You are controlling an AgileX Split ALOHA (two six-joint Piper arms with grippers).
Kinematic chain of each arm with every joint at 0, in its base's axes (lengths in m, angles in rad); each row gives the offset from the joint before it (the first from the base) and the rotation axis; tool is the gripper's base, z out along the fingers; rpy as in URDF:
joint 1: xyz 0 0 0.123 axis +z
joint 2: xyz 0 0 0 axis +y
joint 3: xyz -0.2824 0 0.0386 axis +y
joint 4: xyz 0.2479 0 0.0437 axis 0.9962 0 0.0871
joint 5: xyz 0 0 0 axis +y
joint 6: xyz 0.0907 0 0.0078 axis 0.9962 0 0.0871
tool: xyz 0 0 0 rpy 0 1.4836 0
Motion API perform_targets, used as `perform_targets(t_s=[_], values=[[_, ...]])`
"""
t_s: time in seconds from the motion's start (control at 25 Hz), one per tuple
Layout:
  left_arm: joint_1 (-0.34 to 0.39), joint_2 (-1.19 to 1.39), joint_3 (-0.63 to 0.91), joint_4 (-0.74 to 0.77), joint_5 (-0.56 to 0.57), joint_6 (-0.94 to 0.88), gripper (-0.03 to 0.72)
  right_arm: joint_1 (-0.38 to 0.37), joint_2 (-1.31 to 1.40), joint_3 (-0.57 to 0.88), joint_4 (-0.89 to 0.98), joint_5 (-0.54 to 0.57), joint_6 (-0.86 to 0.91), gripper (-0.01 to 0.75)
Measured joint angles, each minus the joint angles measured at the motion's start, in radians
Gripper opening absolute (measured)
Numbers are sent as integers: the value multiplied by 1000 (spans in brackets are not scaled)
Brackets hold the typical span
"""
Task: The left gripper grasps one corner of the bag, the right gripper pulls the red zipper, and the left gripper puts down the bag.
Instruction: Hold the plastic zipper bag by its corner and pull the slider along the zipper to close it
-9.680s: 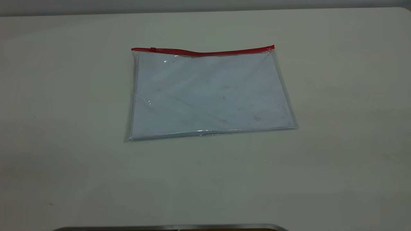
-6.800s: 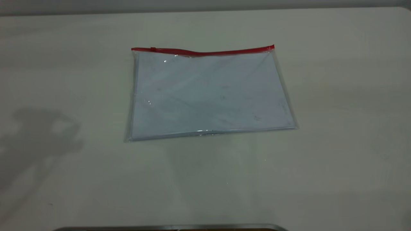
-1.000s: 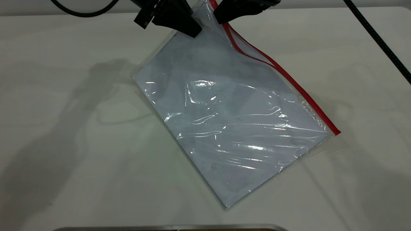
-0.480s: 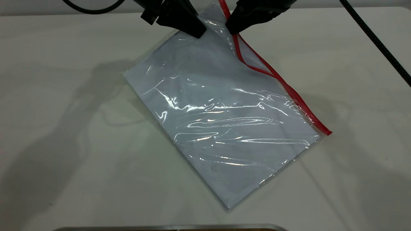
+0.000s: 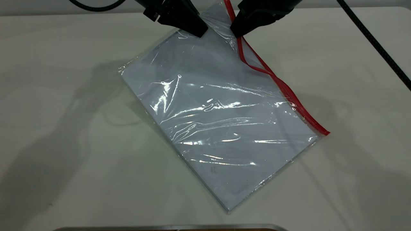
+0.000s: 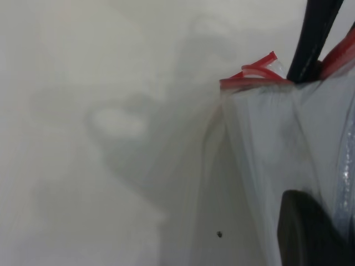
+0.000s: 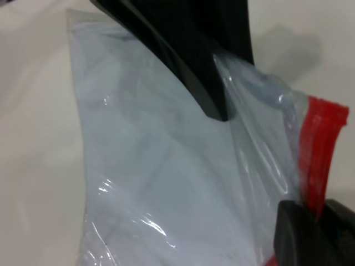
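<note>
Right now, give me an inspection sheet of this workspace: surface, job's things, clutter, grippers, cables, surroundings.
Surface: pale table, arm shadows across it.
Job's things: the bag hangs tilted, its top corner lifted, its lower corner on the table; paper sheets show through. The red zipper runs down its right edge, its two strips parted just below the right gripper.
Clutter: nothing seen.
Grippers: left gripper shut on the bag's top edge; right gripper shut on the red zipper.
Cables: braided cable crosses the top right; smooth cable at top left.
Surroundings: metal edge along the bottom.

Pale matte table (image 5: 64, 179) under soft shadows, grey wall (image 5: 32, 6) behind
</note>
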Motion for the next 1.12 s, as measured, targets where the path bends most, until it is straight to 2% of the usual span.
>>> perform_targets(t_s=[0.28, 0.72, 0.88, 1.12], values=[[1, 1, 0, 14, -3, -9, 51, 0, 41, -5, -18, -6, 1, 104], [32, 1, 0, 5, 16, -27, 51, 0, 70, 3, -48, -59, 5, 211], [33, 1, 0, 22, 18, -83, 51, -2, 46, 4, -49, -61, 5, 306], [34, 1, 0, 91, 8, -284, 51, -2, -22, 4, -48, -25, 5, 479]])
